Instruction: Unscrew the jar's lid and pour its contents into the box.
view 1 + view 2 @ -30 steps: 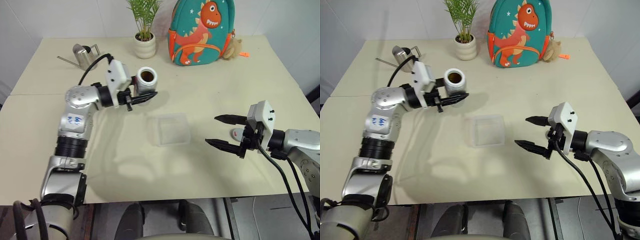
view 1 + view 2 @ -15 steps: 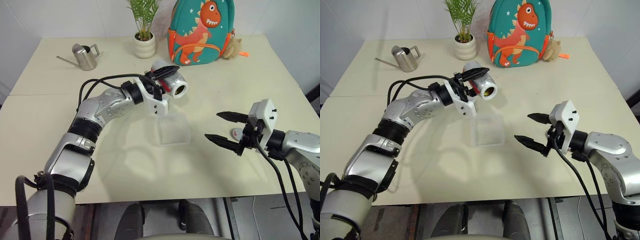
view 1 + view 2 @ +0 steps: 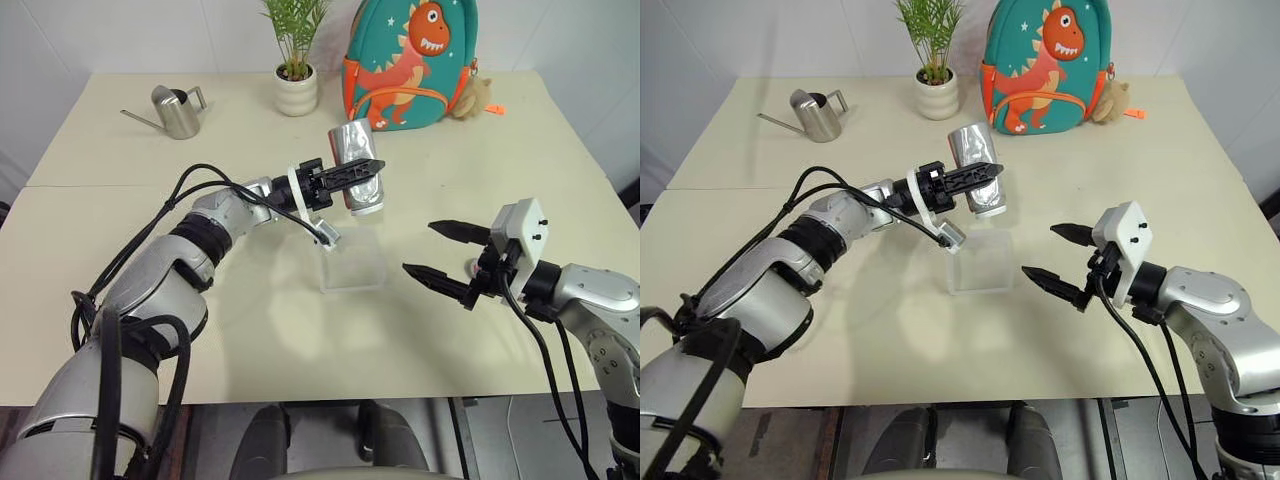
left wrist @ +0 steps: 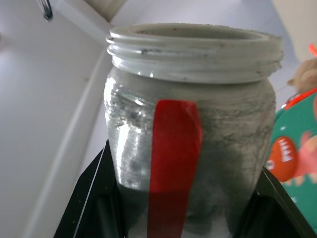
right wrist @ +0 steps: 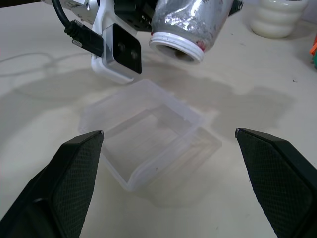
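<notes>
Pour stage, seen over both arms. My left gripper [image 3: 352, 172] is clamped on the jar [image 3: 358, 180], which I hold upended above the box [image 3: 352, 260], its open mouth turned down and somewhat toward the right arm; the lid is off the threads, and I cannot tell where it lies; the right wrist view shows the jar's white rim [image 5: 177, 46] hanging over the box's far corner [image 5: 148, 85] rather than over its middle. My right gripper [image 3: 447, 258] waits with its fingers spread wide and nothing between them, just beside the box on the table [image 3: 480, 140].

Risks as I judge them: the contents, a tiny bit I cannot make out in the dark mouth, may drop past the thin far wall and land on the table, because the mouth sits near the box's edge; it may equally lodge inside the jar, so that a shake would be needed, and a shake could fling it wide; the box is light and unheld, so a brush from the left wrist's camera block [image 5: 121, 49], close above it, could shove or tip it; the smooth metal could slip in the pinch while inverted.
</notes>
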Robot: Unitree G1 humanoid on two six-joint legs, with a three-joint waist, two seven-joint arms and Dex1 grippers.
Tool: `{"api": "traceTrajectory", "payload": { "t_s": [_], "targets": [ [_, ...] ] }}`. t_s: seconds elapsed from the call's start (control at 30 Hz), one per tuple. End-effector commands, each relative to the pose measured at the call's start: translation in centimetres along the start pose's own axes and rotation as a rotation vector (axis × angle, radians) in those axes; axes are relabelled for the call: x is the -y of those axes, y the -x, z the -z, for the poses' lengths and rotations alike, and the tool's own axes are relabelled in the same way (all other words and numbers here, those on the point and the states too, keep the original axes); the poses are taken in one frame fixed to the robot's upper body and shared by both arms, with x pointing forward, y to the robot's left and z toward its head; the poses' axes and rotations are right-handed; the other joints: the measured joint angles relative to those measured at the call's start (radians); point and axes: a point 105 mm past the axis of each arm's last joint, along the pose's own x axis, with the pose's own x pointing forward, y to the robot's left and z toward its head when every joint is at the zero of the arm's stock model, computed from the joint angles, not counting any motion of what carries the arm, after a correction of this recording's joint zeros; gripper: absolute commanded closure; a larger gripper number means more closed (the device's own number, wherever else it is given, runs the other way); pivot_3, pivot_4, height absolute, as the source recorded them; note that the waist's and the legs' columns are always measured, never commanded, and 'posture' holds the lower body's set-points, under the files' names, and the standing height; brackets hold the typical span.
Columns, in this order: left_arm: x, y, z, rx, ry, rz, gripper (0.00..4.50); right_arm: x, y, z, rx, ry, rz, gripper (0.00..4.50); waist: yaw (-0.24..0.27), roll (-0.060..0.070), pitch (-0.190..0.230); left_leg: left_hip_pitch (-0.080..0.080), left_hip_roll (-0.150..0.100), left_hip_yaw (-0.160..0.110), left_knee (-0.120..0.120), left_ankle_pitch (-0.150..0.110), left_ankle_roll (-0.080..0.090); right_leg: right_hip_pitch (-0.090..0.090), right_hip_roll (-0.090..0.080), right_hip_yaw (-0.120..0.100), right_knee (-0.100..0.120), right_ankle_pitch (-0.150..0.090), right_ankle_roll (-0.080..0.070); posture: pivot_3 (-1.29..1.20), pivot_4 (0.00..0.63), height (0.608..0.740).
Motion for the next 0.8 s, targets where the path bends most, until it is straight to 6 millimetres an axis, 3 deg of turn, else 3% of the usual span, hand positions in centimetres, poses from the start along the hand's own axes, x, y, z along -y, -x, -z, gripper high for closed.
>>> {"api": "traceTrajectory", "payload": {
  "t_s": [0.03,0.23,0.53,0.8],
  "targets": [
    [-1.1,-0.7,1.1,0.021,-0.102,-0.078,2.55,-0.4,0.1,-1.0,0.041,0.036,0.002,0.02,0.0,0.0,0.0,0.0,0.0,0.0,0.0,0.0,0.0,0.0,0.0,0.0,0.0,0.0,0.0,0.0,0.15,0.74],
    [-0.6,-0.8,-0.4,0.106,-0.112,-0.075,2.55,-0.4,-0.1,-1.0,0.052,0.032,0.008,0.02,0.0,0.0,0.0,0.0,0.0,0.0,0.0,0.001,-0.001,0.0,0.0,0.0,0.0,0.0,0.0,0.0,0.15,0.74],
    [-0.9,0.4,-0.1,0.161,-0.158,-0.098,2.55,-0.2,-0.2,-0.7,0.06,0.028,0.019,0.02,-0.002,0.0,0.0,0.0,0.0,0.0,0.0,0.001,-0.002,0.0,0.0,0.0,0.001,0.0,0.0,0.0,0.15,0.74],
    [0.3,0.5,-0.7,0.253,-0.234,-0.008,2.55,0.0,-0.8,-0.7,0.078,0.031,0.013,0.02,0.0,0.0,0.0,0.0,-0.001,0.0,0.001,0.001,-0.002,0.0,0.0,0.001,0.001,0.0,0.0,0.0,0.15,0.74]
  ]
}}
